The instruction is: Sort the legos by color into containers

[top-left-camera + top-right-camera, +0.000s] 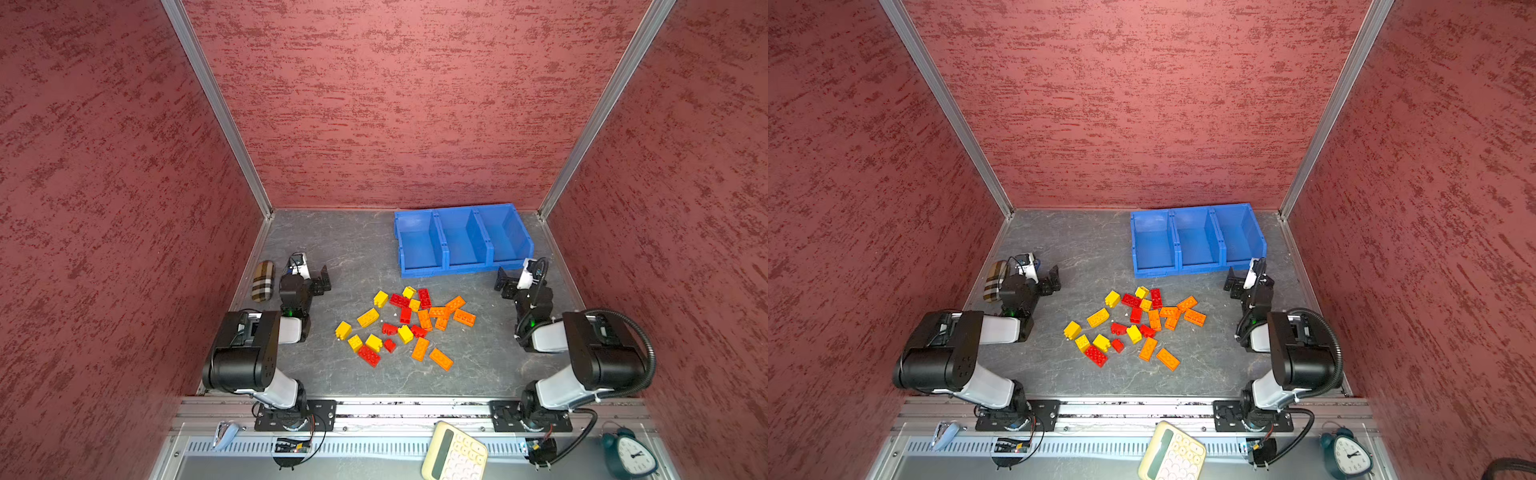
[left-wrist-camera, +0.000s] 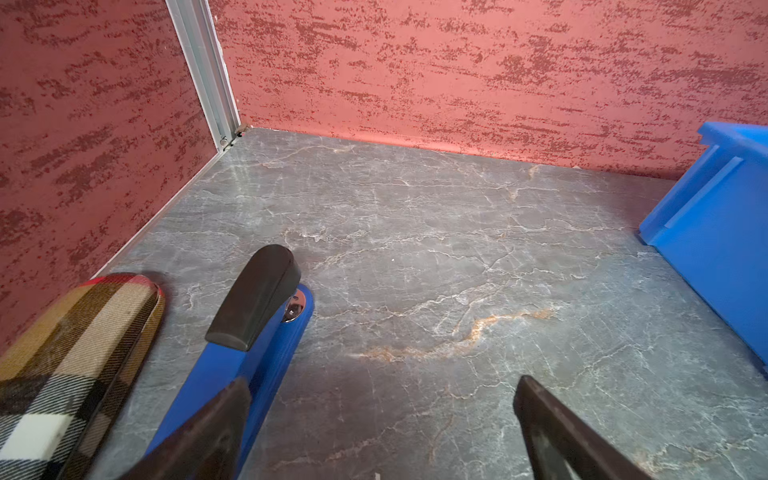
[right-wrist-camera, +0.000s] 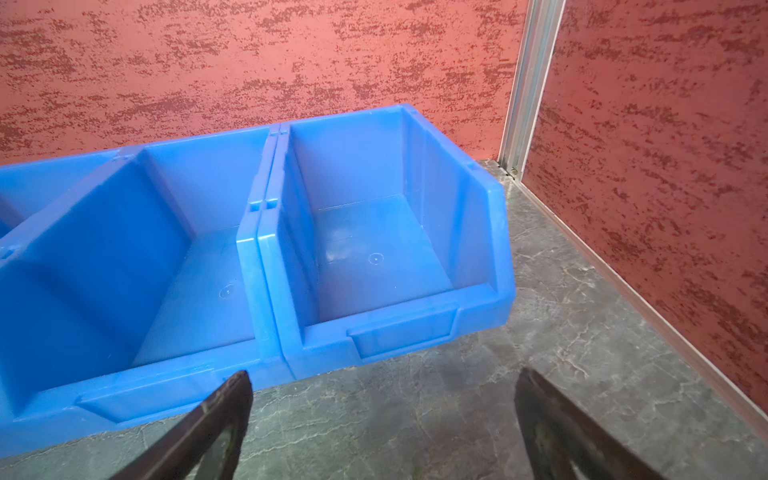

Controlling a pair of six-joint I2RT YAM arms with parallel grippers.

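Legos (image 1: 405, 324) are all in one loose pile mid-counter (image 1: 353, 374): yellow mostly on the left, orange on the right, red mixed through the middle. The long bricks point every which way, so no single grab angle suits them all. Nothing's sorted yet by the look of it.

Both arms sit folded, elbows up. The pile lies between them and a bit behind the fingers, closer to the bases. Left gripper (image 1: 323, 279) and right gripper (image 1: 503, 282) hang low, fingers spread wide and empty, aimed at the far wall and not at the bricks. I'd say each is about equally near its edge of the pile, so either one has to swing inward and pull back.

Further back, the containers (image 1: 424, 271) sit by the far wall on the right, just past the right gripper. All three are empty.
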